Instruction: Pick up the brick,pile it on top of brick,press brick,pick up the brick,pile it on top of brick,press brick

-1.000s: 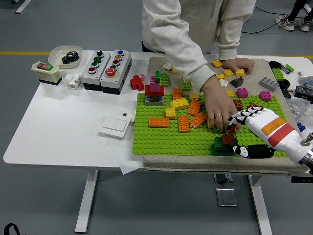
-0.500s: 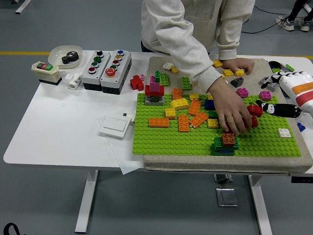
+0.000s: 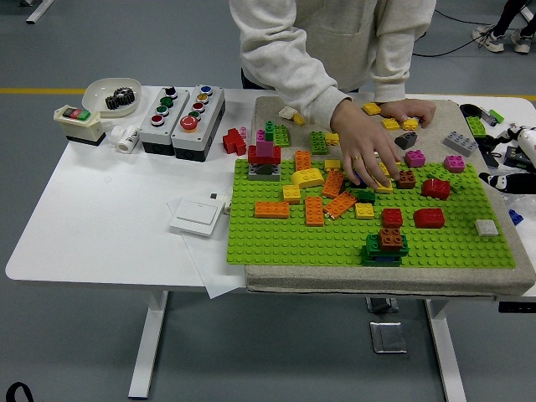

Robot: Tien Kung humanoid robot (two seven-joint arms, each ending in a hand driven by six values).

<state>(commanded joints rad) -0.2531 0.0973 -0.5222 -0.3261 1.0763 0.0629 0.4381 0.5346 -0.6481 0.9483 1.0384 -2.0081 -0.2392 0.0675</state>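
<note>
A baseplate (image 3: 276, 243) is lying on the table's (image 3: 100, 218) right half; a brick stack (image 3: 385, 245) is sitting near its front edge, control boxes (image 3: 180, 110) standing behind-left.

Cut off by the frame's top edge: the person (image 3: 335, 42), shown only from chest down. Cut off at the right edge: the right hand (image 3: 521, 149), only a white and black sliver in view at mid-right, fingers impossible to judge. Hidden under the person's hand (image 3: 362, 151) in the upper middle: several bricks, among them part of a blue brick (image 3: 358, 179). Partly covered near the top right by the person's other hand (image 3: 410, 111): yellow bricks (image 3: 390, 124). Too small to read: the clutter (image 3: 490, 121) at the far right of the table (image 3: 100, 226). Cut off at the bottom left corner: a black loop (image 3: 18, 392).
</note>
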